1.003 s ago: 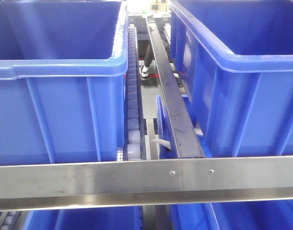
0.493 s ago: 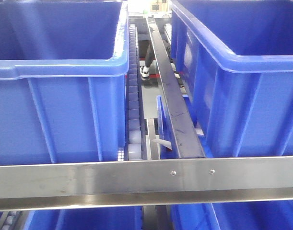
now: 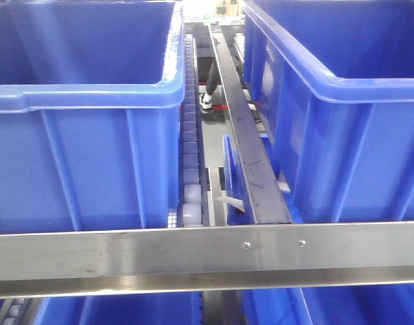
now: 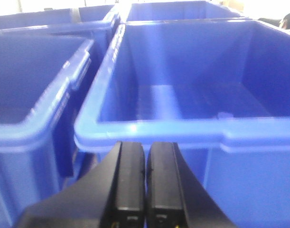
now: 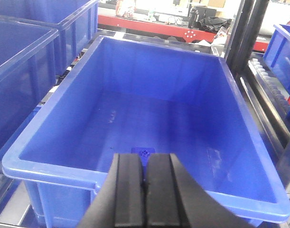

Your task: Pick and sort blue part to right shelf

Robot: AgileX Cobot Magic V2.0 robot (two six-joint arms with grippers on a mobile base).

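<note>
The right shelf shows its steel front bar (image 3: pixel 159 254) with two screws, a white roller track (image 3: pixel 190 169) and a dark centre rail (image 3: pixel 251 156) between two large blue bins (image 3: pixel 85 162) (image 3: pixel 342 135). A small blue part (image 5: pixel 144 151) with a round hole pattern lies in the bin beyond the tips of my right gripper (image 5: pixel 144 157), which is nearly shut on nothing above the near rim of an open blue bin (image 5: pixel 54 176). My left gripper (image 4: pixel 145 145) is shut with nothing in it, just before the rim of another blue bin (image 4: pixel 149 129).
More blue bins stand to the left in both wrist views (image 4: pixel 31 90) (image 5: pixel 21 61). Dark shelf uprights (image 5: pixel 242 33) and roller tracks run along the right of the right wrist view. A red workbench (image 5: pixel 182 28) lies behind.
The front view has drifted a little, so the bins and rail sit slightly further right in the picture. My left gripper has moved down and turned a little.
</note>
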